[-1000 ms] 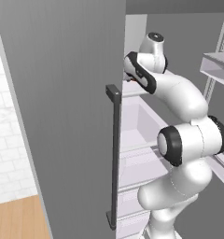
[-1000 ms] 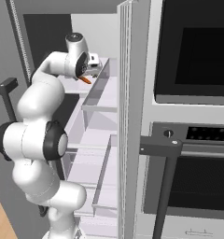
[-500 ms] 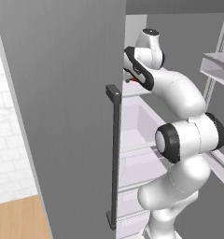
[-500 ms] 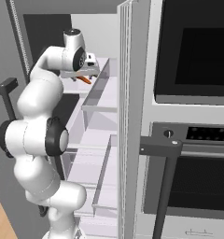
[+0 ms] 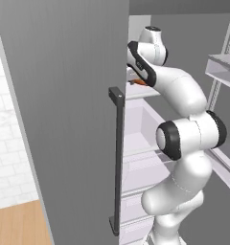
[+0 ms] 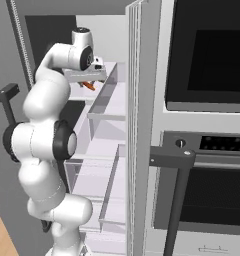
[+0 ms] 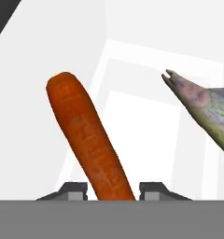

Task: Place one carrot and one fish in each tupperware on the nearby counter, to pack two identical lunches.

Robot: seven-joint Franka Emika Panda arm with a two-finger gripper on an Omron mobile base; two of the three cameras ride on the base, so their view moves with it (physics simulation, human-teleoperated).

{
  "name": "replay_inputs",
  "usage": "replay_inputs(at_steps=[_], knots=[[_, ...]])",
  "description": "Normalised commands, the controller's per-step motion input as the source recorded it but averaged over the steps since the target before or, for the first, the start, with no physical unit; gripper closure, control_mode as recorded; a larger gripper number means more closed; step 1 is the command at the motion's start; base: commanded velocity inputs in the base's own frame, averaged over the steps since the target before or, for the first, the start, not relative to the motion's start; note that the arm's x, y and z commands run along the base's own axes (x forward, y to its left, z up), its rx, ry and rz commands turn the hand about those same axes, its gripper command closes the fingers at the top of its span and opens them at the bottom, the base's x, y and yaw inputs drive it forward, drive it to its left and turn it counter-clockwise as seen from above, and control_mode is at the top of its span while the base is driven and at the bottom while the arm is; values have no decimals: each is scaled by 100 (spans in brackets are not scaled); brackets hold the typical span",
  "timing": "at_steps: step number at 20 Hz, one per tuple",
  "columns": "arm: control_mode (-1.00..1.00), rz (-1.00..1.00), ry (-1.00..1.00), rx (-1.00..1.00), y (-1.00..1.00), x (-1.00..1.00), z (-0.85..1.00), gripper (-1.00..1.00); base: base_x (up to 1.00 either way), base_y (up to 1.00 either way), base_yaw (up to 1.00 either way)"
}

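One carrot point(image 7: 88, 140) sits between claw point(image 7: 113, 190) tips, long axis running away from hand — jaws closing around narrower part; fish point(image 7: 205, 112) lies off to side, apart.

The long tapered carrot point(image 7: 88, 140) was bright orange with faint paler flecks. The fish point(image 7: 205, 114) was pinkish-mauve at the snout, shading to olive-green speckled with dark dots. The tall fridge door point(image 5: 64, 105) was plain grey, its bar handle point(image 5: 118, 158) darker grey.
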Motion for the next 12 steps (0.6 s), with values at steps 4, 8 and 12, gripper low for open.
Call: replay_inputs(at_steps=[4,8,12], knots=[[-100,1,5,0,-1,-43,-33,100,0,0,0],[-100,0,-21,-5,-14,-98,-33,100,0,0,0],[-100,0,-23,-1,-37,-91,-36,100,0,0,0]])
